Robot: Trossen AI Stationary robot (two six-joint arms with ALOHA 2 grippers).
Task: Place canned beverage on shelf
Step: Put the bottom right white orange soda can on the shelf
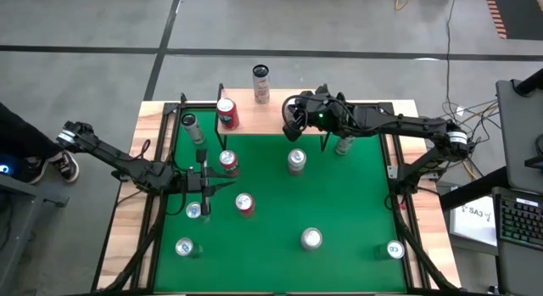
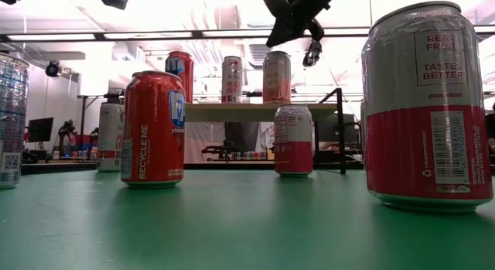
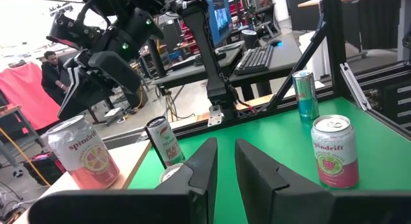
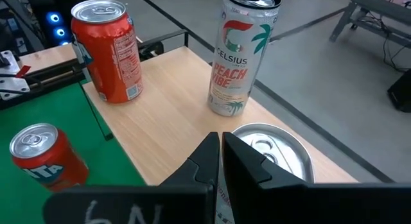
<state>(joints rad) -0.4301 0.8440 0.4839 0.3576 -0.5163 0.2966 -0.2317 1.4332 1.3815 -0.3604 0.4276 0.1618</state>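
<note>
Right gripper (image 4: 218,161), jaws closed, above a pink can (image 4: 273,150) on the shelf (image 4: 167,115); three cans stand there.

In the right wrist view, the can (image 4: 273,153) just beyond the right gripper (image 4: 219,161) is half hidden by its fingers and cut off at 6 o'clock. In the low view, the can (image 2: 428,107) at 9 o'clock is clipped by the edge.
</note>
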